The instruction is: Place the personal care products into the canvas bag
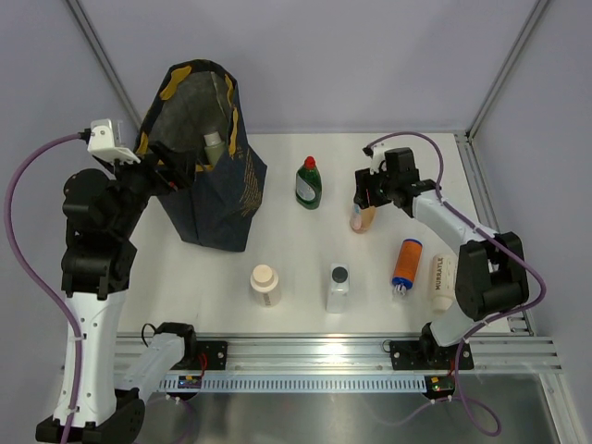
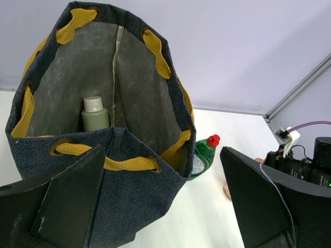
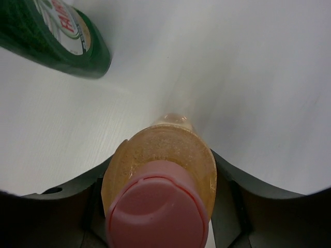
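Note:
The canvas bag (image 1: 217,199) stands open at the back left, with a grey-green bottle (image 1: 214,148) upright inside it. My left gripper (image 1: 171,176) is open at the bag's left rim; in the left wrist view the bag's near wall (image 2: 139,206) lies between its wide-apart fingers (image 2: 67,201). My right gripper (image 1: 366,196) is shut on the peach bottle with the pink cap (image 1: 362,219), which stands on the table. The right wrist view shows that bottle (image 3: 165,150) squeezed between both fingers. The green bottle with the red cap (image 1: 309,183) stands beside the bag.
An orange bottle with a blue cap (image 1: 406,264) and a cream tube (image 1: 442,282) lie at the right. A whitish bottle (image 1: 265,285) and a clear bottle with a dark cap (image 1: 339,287) stand at the front middle. A metal frame rail (image 1: 476,185) runs along the right edge.

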Available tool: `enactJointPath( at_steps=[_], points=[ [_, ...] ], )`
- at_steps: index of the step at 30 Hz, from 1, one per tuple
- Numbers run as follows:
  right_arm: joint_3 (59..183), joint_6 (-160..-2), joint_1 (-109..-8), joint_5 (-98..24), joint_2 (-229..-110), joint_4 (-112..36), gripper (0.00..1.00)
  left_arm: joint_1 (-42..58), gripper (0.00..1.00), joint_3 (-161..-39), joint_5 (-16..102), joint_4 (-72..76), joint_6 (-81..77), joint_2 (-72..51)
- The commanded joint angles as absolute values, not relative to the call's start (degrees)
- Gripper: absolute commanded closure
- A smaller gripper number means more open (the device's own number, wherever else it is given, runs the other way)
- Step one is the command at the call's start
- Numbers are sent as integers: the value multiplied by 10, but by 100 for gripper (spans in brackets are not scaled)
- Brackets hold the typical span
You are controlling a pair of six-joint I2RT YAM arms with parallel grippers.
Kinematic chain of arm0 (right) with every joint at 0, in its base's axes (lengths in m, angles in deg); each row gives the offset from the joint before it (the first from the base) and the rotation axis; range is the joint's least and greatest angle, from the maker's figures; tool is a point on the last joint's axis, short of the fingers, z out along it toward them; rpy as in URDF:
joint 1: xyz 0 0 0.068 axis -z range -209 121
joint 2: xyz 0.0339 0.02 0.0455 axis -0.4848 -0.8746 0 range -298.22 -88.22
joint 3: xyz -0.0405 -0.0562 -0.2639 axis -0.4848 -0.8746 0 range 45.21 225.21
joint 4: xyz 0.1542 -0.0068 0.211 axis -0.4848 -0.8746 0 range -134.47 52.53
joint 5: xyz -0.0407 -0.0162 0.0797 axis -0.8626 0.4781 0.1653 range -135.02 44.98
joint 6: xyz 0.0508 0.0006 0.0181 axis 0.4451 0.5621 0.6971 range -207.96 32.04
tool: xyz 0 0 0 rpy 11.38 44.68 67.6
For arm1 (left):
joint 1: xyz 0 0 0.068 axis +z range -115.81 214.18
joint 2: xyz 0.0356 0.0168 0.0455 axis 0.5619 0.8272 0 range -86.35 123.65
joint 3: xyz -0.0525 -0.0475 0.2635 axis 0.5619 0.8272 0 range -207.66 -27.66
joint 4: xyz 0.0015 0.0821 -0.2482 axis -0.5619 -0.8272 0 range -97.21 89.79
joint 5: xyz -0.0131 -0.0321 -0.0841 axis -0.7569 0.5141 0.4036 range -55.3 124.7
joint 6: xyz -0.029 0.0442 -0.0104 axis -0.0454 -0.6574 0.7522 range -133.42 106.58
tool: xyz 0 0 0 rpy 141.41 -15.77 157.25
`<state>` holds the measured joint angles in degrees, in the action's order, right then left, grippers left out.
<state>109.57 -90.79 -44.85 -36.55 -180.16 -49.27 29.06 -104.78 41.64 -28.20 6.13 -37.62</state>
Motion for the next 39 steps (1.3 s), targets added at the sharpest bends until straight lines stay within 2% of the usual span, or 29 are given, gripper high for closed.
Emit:
enactJointPath(
  at_steps=[1,7,14,19,20,21,24,29,32,35,39],
  points=[
    [1186,-953,-437,-242,-1738,-559,100,294,1,-1045,434,-281,49,-387],
    [1303,-990,-430,-67,-1714,-650,100,294,1,-1024,434,-284,50,-417],
    [1490,-883,-459,-16,-1770,-654,100,294,1,-1000,427,-286,41,-449],
    [1738,-793,-508,-7,-1873,-635,100,294,1,-996,423,-288,32,-464],
    [1792,-769,-518,-8,-1930,-637,100,294,1,-996,423,-288,31,-466],
    [1902,-755,-538,-11,-1959,-638,100,294,1,-996,421,-288,31,-473],
    [2077,-717,-578,-44,-2077,-604,100,294,1,-995,413,-295,30,-486],
    [2004,-733,-650,-150,-2110,-397,100,294,1,-976,395,-304,38,-517],
    [2102,-745,-689,-197,-2184,-343,100,294,1,-970,383,-313,42,-529],
    [2050,-786,-716,-222,-2179,-297,100,294,1,-973,373,-325,40,-530],
    [2066,-821,-725,-232,-2209,-314,100,294,1,-964,367,-325,42,-535]
  ],
)
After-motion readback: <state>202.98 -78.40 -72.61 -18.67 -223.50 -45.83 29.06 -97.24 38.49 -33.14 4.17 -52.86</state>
